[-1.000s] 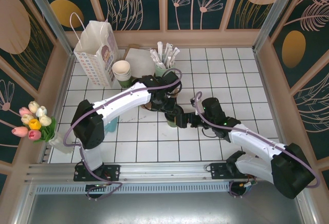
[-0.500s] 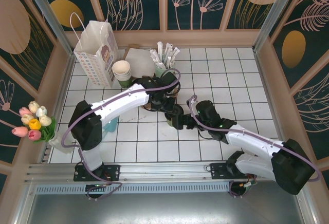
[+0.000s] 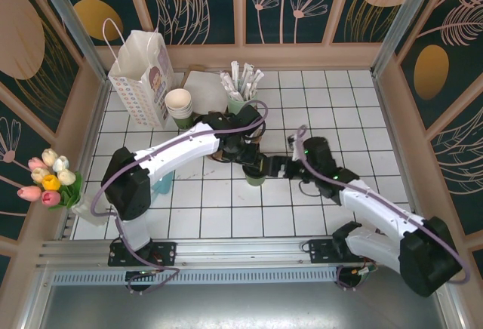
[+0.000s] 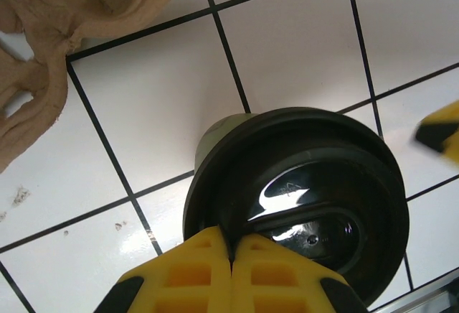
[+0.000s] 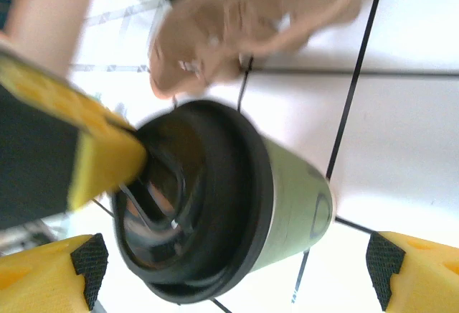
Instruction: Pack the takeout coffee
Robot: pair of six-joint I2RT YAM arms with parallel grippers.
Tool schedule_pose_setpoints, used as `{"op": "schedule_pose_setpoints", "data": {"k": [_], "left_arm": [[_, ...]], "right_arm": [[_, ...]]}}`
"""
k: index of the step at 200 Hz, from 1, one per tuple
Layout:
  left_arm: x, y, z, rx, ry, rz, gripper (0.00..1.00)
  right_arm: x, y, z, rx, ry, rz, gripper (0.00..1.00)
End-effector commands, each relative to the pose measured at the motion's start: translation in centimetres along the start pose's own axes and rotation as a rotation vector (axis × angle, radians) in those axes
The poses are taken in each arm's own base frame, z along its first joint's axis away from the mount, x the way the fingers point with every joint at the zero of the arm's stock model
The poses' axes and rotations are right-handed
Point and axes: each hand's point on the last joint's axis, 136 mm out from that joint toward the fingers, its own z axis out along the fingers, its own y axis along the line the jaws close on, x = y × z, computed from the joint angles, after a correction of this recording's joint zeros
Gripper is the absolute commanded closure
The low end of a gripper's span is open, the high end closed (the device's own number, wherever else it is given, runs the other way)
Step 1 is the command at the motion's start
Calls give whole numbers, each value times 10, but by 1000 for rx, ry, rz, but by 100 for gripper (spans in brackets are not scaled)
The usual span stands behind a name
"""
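The takeout coffee (image 3: 255, 178), a green paper cup with a black lid (image 4: 301, 198), stands on the white tiles in mid-table. My left gripper (image 4: 231, 255) is shut, its yellow fingertips pressed together on the near rim of the lid; from above it sits right over the cup (image 3: 253, 165). My right gripper (image 3: 274, 169) is open beside the cup on its right. In the right wrist view the cup (image 5: 294, 205) lies between my right gripper's (image 5: 233, 277) spread fingers (image 5: 423, 273), not touched by them, with the left gripper's fingertips resting on the lid.
A white paper bag (image 3: 143, 76) stands at the back left, with a stack of lidless cups (image 3: 179, 106) and a cup of wrapped sticks (image 3: 241, 87) beside it. A brown pulp piece (image 4: 43, 62) lies just behind the coffee. Tulips (image 3: 49, 178) stand at the left edge.
The right gripper has shifted slightly right and farther back beside the cup, and its arm has swung. The left gripper has stayed shut on the lid.
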Motion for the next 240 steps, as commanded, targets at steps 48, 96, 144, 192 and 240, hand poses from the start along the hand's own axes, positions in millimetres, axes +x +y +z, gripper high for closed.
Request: {"op": "schedule_pose_setpoints", "data": {"k": [48, 96, 144, 192, 240], "left_arm": [[9, 10, 17, -91, 105, 148, 100], [8, 4, 18, -68, 98, 119, 100], [9, 5, 18, -63, 98, 100, 100], [13, 3, 23, -40, 99, 70, 100], [39, 16, 44, -46, 154, 14, 100]], "right_arm": [[-32, -30, 6, 17, 180, 275, 23], [-26, -22, 29, -67, 314, 280, 30], [-16, -12, 47, -118, 394, 259, 33], [13, -32, 61, -18, 475, 253, 34], [74, -101, 59, 244, 552, 317, 36]]}}
